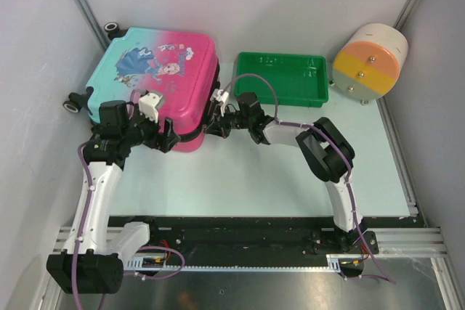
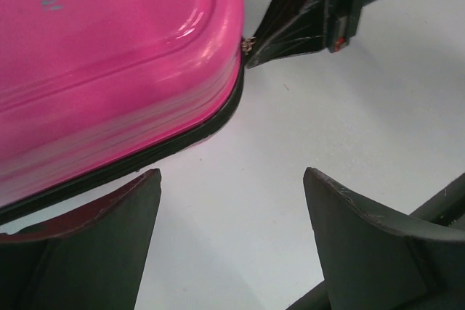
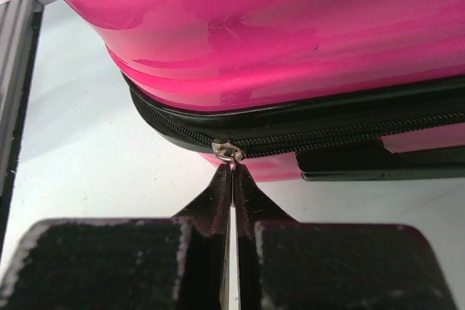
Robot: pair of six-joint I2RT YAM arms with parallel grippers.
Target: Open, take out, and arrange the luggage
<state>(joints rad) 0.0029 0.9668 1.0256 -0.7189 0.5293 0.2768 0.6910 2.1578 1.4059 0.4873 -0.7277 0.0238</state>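
Note:
The luggage [image 1: 156, 70] lies flat on the table at the back left, its teal-to-pink shell with cartoon prints facing up and its black zipper closed. In the right wrist view its pink shell [image 3: 254, 27] fills the top, and my right gripper [image 3: 232, 170] is shut on the small metal zipper pull [image 3: 231, 153] at the rounded corner. From above, the right gripper [image 1: 213, 123] sits at the case's near right corner. My left gripper [image 1: 168, 140] stands open beside the near pink edge [image 2: 109, 56], with only bare table between its fingers [image 2: 116, 237].
A green plastic tray [image 1: 282, 81] sits just right of the case. A white-and-orange cylinder [image 1: 367, 63] lies at the back right corner. The case's black wheels [image 1: 73, 104] point left, toward the grey wall. Walls close in on the table's left, back and right sides.

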